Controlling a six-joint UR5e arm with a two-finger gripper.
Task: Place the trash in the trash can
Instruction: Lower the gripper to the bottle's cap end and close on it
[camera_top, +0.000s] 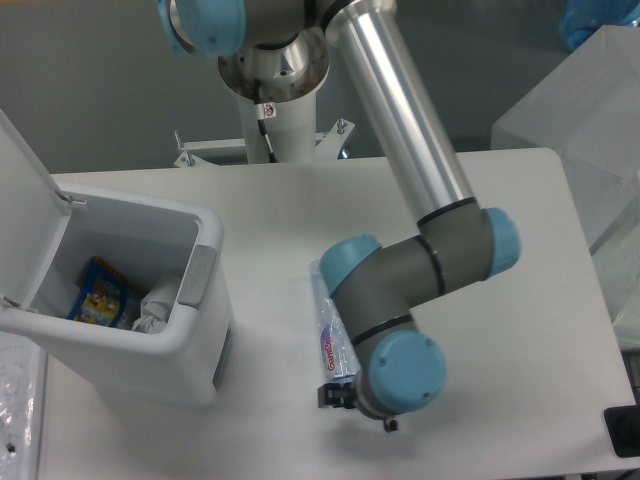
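While the arm's wrist joints cover most of it, the end effector (338, 397) sits low over the near end of the crushed clear bottle (329, 338), and only a small dark part of it shows beneath the blue-capped joint; whether its fingers are wide, narrow or closed on the bottle cannot be told. The bottle lies flat on the white desk (500, 300), its length running from far to near, with its red-and-blue label partly showing at the left edge of the grey forearm. Its near end is hidden under the wrist.

To the left stands the white trash can (160, 360), its flip lid (25, 215) raised and leaning back to the left, the grey latch panel (197, 274) on the rim facing the bottle. Inside the can lies the crumpled white wrapper (155, 305) against the right wall, and beside it, further left, a blue and yellow packet (100, 292). The bottle is near the can but apart from it, with bare desk between them.
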